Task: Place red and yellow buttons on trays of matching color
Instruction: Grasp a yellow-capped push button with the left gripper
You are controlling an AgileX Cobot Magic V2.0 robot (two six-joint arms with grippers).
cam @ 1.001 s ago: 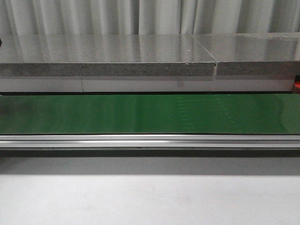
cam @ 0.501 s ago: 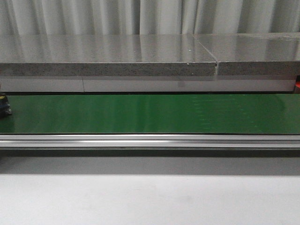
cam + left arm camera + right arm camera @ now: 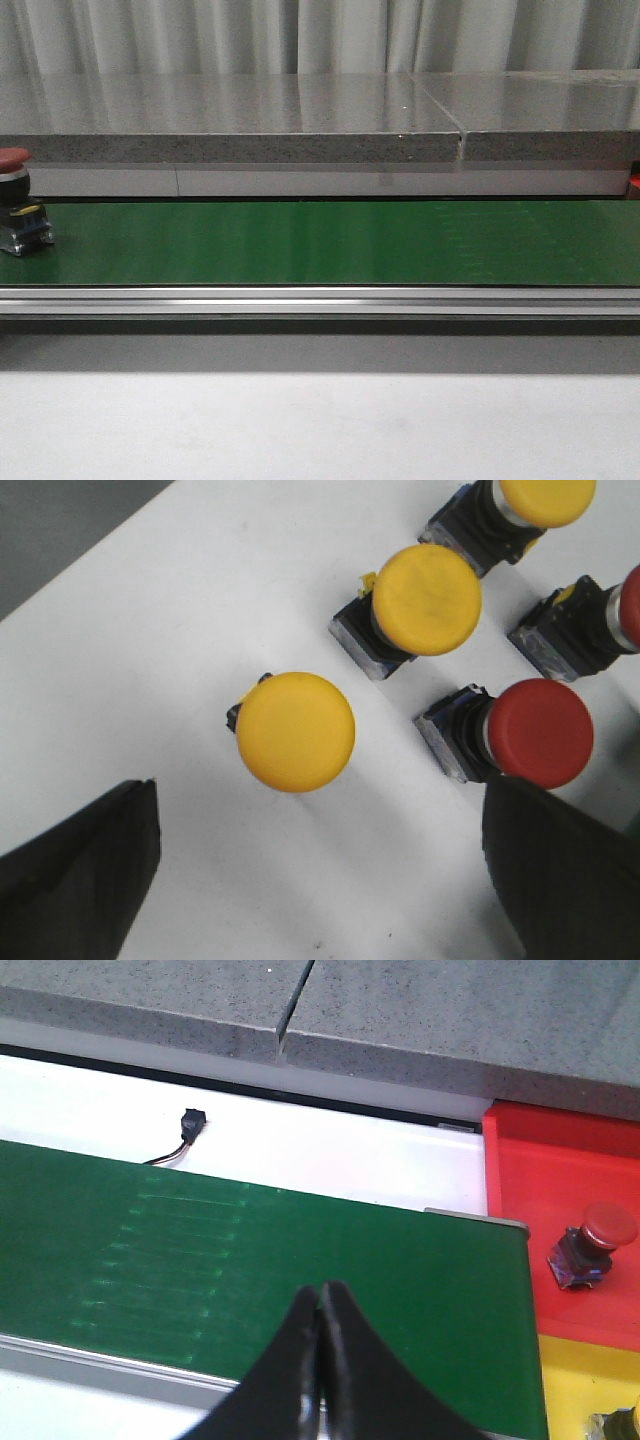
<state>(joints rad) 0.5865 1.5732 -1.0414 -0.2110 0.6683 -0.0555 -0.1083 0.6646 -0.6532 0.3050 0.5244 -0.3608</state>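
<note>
Front view: a red button (image 3: 14, 200) sat cut off at the green belt's (image 3: 330, 243) left edge; left gripper (image 3: 320, 880) spread wide, right gripper (image 3: 320, 1310) pinched empty.

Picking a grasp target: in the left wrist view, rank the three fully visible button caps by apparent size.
1. lone yellow button
2-3. middle yellow button and red button, which look alike. Camera distance may skew this.

My left black gripper (image 3: 320, 880) hangs with fingers spread wide; my right black gripper (image 3: 319, 1360) has its fingertips pressed together.
</note>
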